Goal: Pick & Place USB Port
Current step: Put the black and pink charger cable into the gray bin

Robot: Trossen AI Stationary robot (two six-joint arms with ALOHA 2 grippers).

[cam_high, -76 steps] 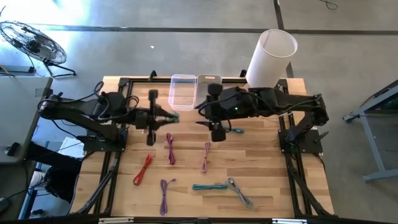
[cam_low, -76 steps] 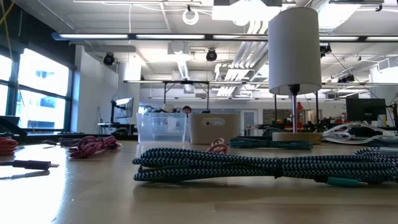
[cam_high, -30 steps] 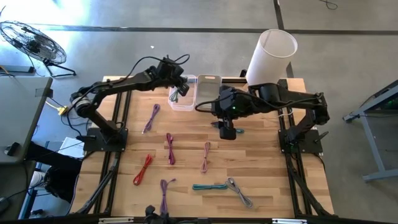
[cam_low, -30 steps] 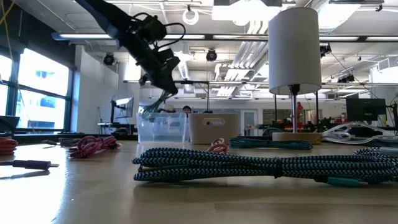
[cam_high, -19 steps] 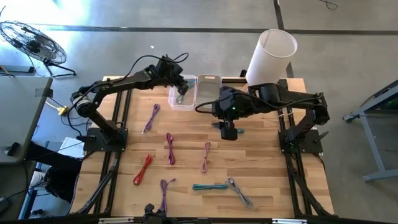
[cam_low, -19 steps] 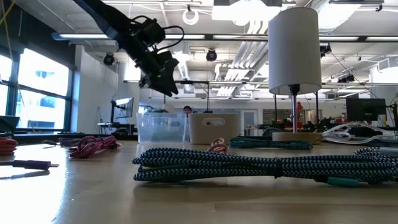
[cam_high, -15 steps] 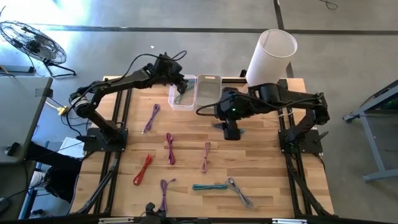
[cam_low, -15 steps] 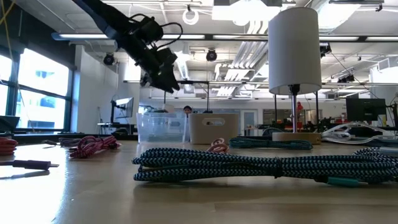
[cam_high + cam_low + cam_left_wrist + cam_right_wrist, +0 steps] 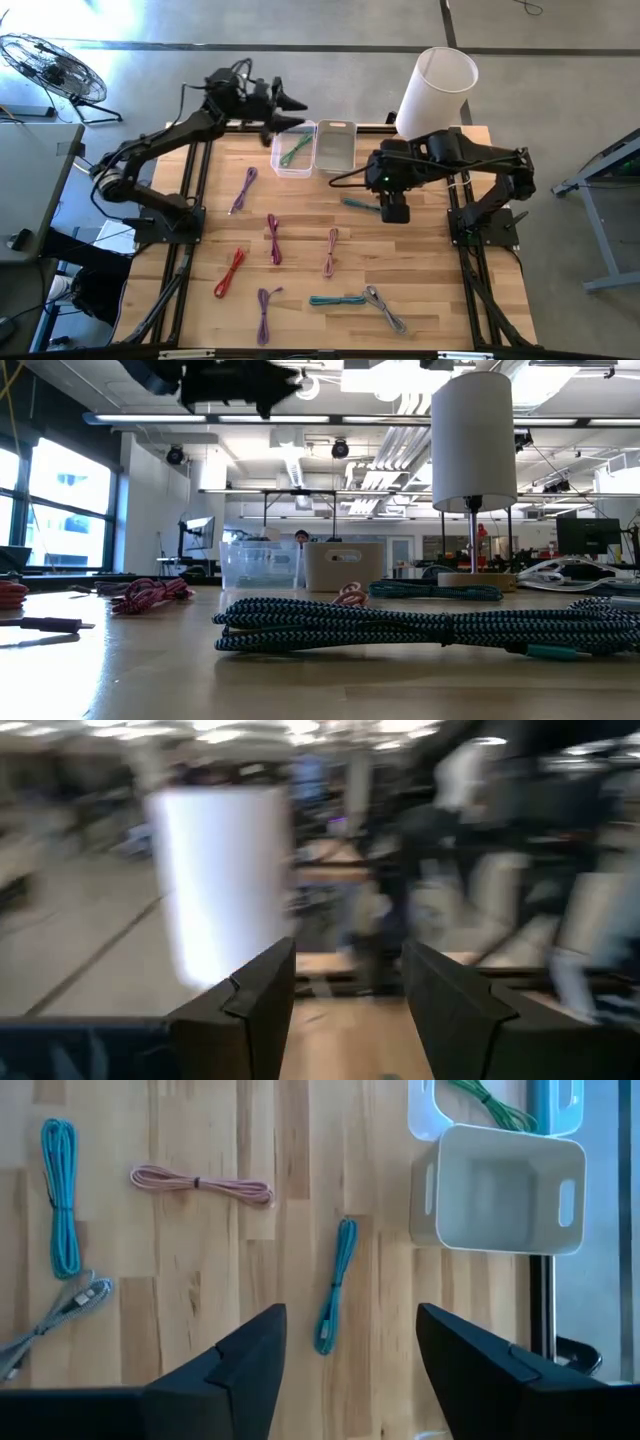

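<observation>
Gaping empty: right end effector [image 9: 345,1342] above teal cable [image 9: 335,1285].

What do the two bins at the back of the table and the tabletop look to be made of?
The clear bin looks like transparent glossy plastic: the green cable inside shows through its walls. The grey bin looks like opaque matte plastic, with moulded handle slots and rounded corners. The tabletop looks like pale wooden planks, with visible grain and seams; any finish cannot be told.

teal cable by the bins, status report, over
Left hand open, empty, raised beside clear bin. Right hand open above teal cable, not touching. Green cable in clear bin. Nothing in the way.
</observation>
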